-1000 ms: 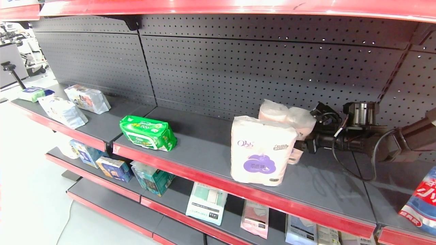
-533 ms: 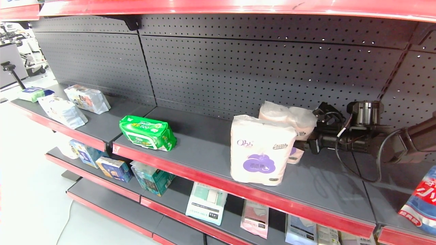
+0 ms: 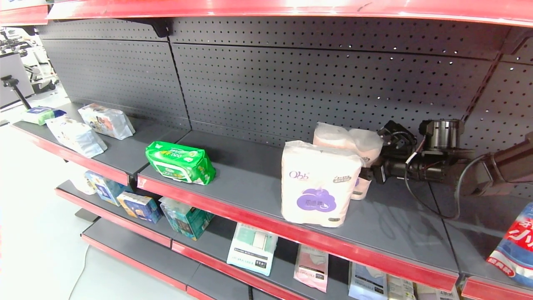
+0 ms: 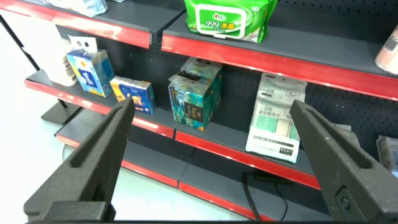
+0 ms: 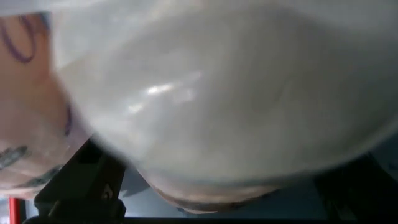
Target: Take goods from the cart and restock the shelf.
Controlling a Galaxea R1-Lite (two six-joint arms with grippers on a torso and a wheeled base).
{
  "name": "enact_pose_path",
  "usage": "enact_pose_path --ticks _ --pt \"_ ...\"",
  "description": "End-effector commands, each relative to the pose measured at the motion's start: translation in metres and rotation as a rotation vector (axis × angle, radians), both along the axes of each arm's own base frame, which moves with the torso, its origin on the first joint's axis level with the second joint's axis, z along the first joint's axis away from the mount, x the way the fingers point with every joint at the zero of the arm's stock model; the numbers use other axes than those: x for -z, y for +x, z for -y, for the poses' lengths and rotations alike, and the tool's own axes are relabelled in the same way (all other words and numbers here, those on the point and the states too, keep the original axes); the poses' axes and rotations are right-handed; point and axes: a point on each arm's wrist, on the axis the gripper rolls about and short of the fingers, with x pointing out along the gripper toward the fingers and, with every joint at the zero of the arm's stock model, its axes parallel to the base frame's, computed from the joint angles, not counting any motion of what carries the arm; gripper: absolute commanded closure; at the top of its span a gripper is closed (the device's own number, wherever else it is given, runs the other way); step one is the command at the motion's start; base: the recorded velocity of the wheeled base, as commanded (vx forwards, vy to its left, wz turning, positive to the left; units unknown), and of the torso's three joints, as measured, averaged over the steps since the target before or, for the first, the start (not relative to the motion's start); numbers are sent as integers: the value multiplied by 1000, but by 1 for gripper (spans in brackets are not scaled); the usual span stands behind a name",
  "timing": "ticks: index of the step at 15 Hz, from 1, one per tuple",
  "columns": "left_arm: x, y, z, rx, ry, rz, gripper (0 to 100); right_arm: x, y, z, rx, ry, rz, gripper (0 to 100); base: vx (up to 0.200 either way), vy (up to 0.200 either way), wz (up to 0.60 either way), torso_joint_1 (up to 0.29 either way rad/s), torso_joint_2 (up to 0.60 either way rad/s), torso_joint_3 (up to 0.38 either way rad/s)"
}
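Observation:
On the grey middle shelf a white toilet-paper pack with a purple print stands upright near the front edge. Right behind it is a second, clear-wrapped roll pack, raised a little and leaning, with my right gripper shut on its right side. In the right wrist view this pack bulges between the dark fingers. My left gripper is open and holds nothing, low in front of the lower shelves. A green wipes pack lies further left on the shelf.
Two silvery bags lie on the left shelf section, and a blue-red bag at the far right. Boxes and packets stand on the lower shelf. The pegboard wall closes the back.
The right gripper and the clear-wrapped pack drifted slightly right, then came back left and a bit higher. The front pack and the wipes stayed put.

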Motion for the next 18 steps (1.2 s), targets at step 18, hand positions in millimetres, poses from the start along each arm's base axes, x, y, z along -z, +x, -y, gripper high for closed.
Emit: enact_pose_path --ticks 18 --pt "0 0 0 -1 0 -1 0 -14 -17 10 32 10 13 0 0 0 0 0 0 0"
